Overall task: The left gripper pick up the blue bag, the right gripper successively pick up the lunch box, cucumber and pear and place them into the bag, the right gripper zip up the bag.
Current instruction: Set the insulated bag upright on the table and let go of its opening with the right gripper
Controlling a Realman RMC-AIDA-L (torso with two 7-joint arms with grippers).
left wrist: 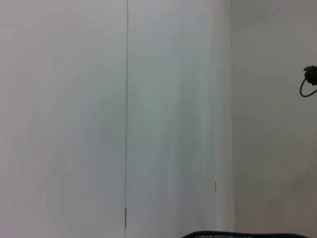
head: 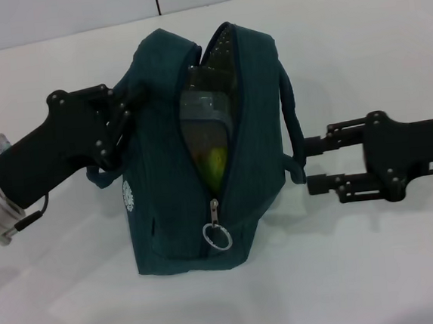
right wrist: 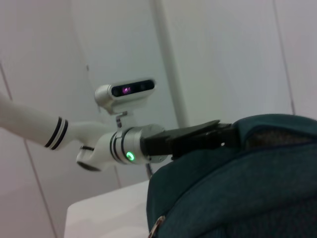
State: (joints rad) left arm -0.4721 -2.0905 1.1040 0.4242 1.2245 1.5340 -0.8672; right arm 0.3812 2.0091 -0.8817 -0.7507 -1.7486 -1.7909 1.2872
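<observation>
Packing looks done: my left gripper (head: 125, 109) is clamped on the dark teal-blue fabric tote bag (head: 167, 204) standing on the white table (head: 378, 269), while my right gripper (head: 307, 171), fingers apart beside it, hasn't zipped the metal-ring zipper pull (head: 216, 234).

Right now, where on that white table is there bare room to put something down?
Bare table lies in front of the blue bag, below the right gripper, and behind the bag toward the wall. It is crowded at the bag's sides, where the left gripper and right gripper sit.
</observation>
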